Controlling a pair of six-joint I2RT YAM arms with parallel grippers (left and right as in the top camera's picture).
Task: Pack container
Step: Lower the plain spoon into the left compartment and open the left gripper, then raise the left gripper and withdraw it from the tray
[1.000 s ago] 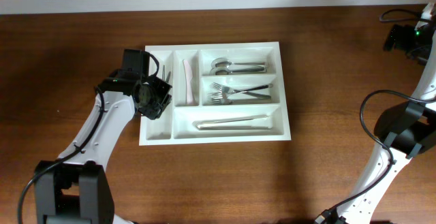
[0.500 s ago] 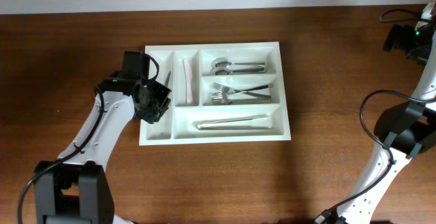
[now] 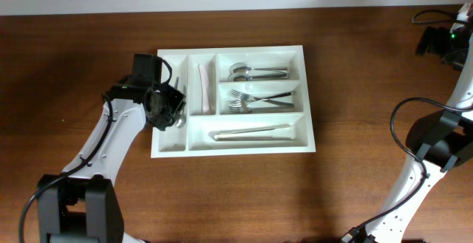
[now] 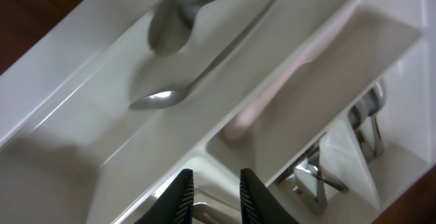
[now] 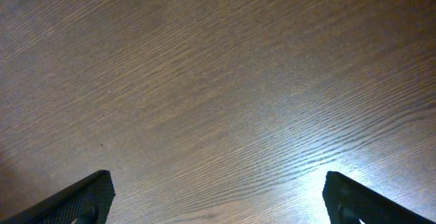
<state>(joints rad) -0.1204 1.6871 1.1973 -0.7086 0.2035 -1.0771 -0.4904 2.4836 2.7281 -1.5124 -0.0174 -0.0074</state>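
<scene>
Container (image 3: 259, 49): white tray, spoons (image 4: 158, 99) in its leftmost narrow compartment. Left gripper (image 4: 215, 191) above them, jaws slightly parted, empty. Right gripper (image 5: 218, 195) over table (image 5: 204, 81), jaws wide, empty.

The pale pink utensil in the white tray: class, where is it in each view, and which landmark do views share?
Overhead: pale pink utensil lies in the white plastic cutlery tray, second narrow compartment from left.
Left wrist: the utensil lies diagonally, centre right, beside the compartment with metal spoons.
Right wrist: not in it.
Shared landmark: the divider between the narrow compartments (overhead, left wrist).
</scene>
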